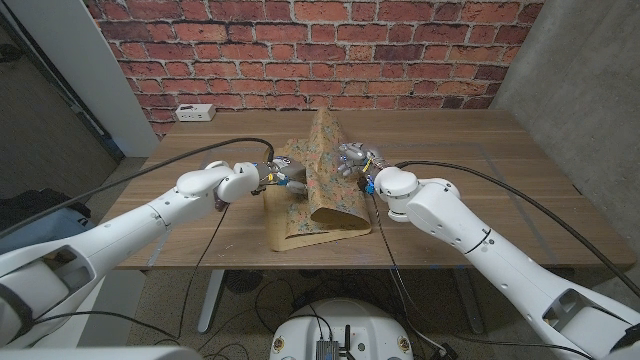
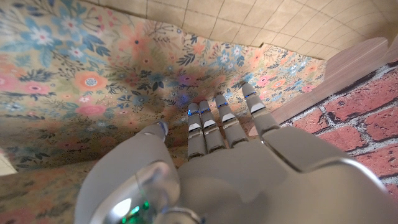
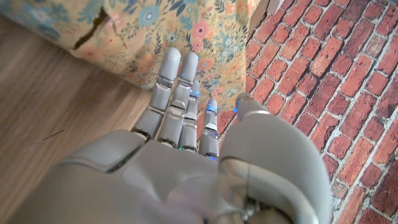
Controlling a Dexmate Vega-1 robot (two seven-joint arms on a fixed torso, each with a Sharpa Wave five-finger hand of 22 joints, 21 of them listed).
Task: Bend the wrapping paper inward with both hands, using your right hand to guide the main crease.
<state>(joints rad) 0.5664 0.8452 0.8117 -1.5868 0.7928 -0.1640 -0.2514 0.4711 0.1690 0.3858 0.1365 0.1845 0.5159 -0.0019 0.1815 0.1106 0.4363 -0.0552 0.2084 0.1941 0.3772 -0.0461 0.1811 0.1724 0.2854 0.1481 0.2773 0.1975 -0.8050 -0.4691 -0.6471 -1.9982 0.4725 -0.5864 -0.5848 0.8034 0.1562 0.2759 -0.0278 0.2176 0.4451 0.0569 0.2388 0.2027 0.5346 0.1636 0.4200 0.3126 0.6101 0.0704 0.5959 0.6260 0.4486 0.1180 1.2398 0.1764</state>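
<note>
A sheet of floral wrapping paper [image 1: 318, 195] lies mid-table, its far part bent up into a tall peak and its right edge curled over. My left hand [image 1: 283, 178] is at the paper's left side. In the left wrist view this hand [image 2: 230, 162] reaches straight fingers [image 2: 205, 127] against the flowered surface [image 2: 93, 81], with nothing held. My right hand [image 1: 357, 160] is at the raised fold's right flank. The right wrist view has it [image 3: 180, 155] with fingers [image 3: 169, 78] extended and touching the paper [image 3: 186, 31], gripping nothing.
A white socket box [image 1: 195, 112] sits at the table's back left corner. The brick wall [image 1: 400, 50] stands right behind the table. Black cables run along both arms over the wooden table [image 1: 480, 160], which has bare wood on either side of the paper.
</note>
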